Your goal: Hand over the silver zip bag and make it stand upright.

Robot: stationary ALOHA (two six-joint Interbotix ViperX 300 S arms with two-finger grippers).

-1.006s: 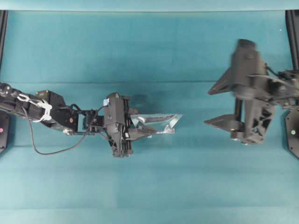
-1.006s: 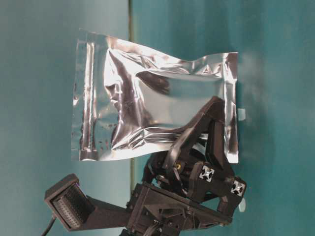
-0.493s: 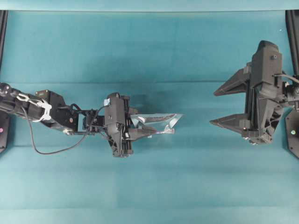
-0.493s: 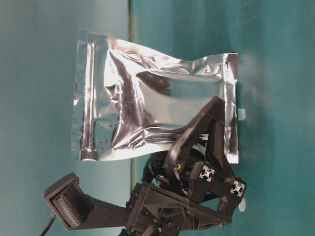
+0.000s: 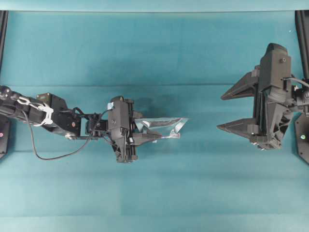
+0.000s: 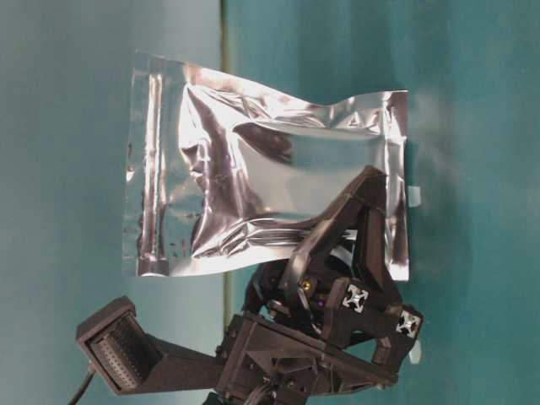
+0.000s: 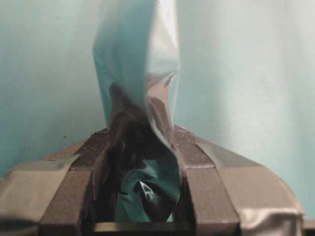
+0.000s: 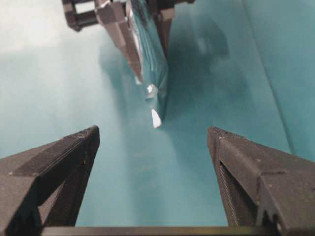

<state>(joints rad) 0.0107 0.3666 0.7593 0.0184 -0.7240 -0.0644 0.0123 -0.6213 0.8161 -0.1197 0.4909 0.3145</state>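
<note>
The silver zip bag [image 5: 164,126] is a crinkled foil pouch held upright, edge-on from above, on the middle of the table, its free end pointing right. My left gripper [image 5: 150,131] is shut on the bag's left end. The table-level view shows the pouch [image 6: 253,198] broadside above the left gripper [image 6: 359,232], whose fingers clamp its lower right part. In the left wrist view the foil [image 7: 140,88] rises from between the fingers [image 7: 206,191]. My right gripper [image 5: 231,110] hangs wide open at the right, apart from the bag, facing it. The right wrist view shows the bag [image 8: 152,73] ahead between its spread fingers [image 8: 59,167].
The teal table [image 5: 154,193] lies below both arms. Dark frame posts [image 5: 301,29] stand at the far left and right edges. A loose black cable [image 5: 48,154] loops under the left arm.
The right arm pulled back to the right and settled during the first half second; since then it holds still. The left gripper and the bag have not moved.
</note>
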